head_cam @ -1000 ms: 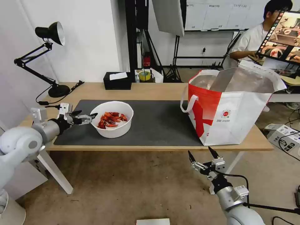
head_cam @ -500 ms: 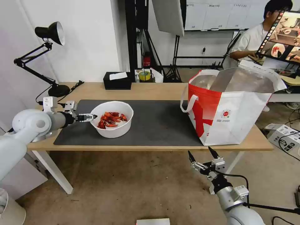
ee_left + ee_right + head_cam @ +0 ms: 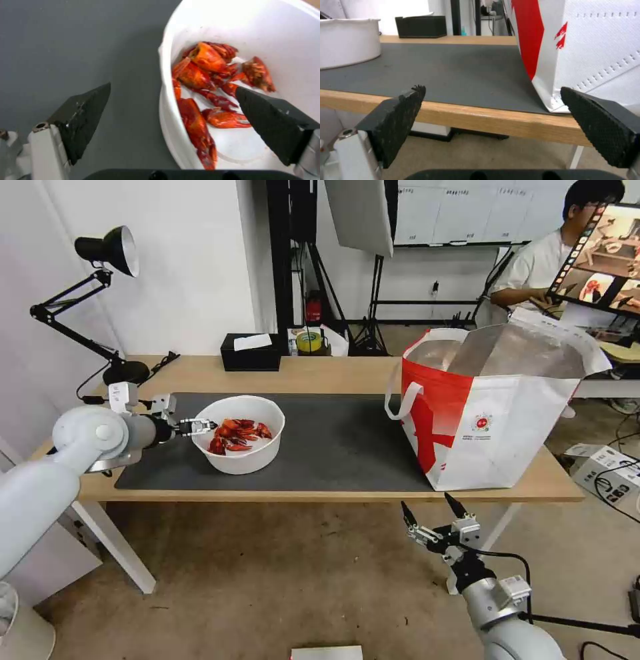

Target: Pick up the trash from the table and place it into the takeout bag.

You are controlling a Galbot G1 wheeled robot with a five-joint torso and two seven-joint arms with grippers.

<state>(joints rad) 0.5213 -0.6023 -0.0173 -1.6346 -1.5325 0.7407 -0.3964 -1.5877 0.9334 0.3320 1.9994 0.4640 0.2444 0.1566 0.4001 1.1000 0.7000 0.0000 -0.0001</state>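
A white round bowl (image 3: 240, 435) of red crayfish shells (image 3: 206, 82), the trash, sits on the left half of the dark grey mat (image 3: 333, 440) on the table (image 3: 320, 373). My left gripper (image 3: 203, 426) is open and straddles the bowl's left rim (image 3: 165, 82), one finger outside over the mat, the other inside above the shells. The red-and-white takeout bag (image 3: 490, 410) stands open at the table's right end. My right gripper (image 3: 433, 513) hangs open below the table's front edge, in front of the bag (image 3: 586, 47).
A black tissue box (image 3: 251, 352) stands at the table's back edge, and a black desk lamp (image 3: 107, 300) at the back left corner. A person sits at a screen behind the bag. The wooden front edge (image 3: 486, 118) lies just ahead of my right gripper.
My left arm has pushed right, carrying its open gripper from beside the bowl to over its left rim. The right arm has stayed still.
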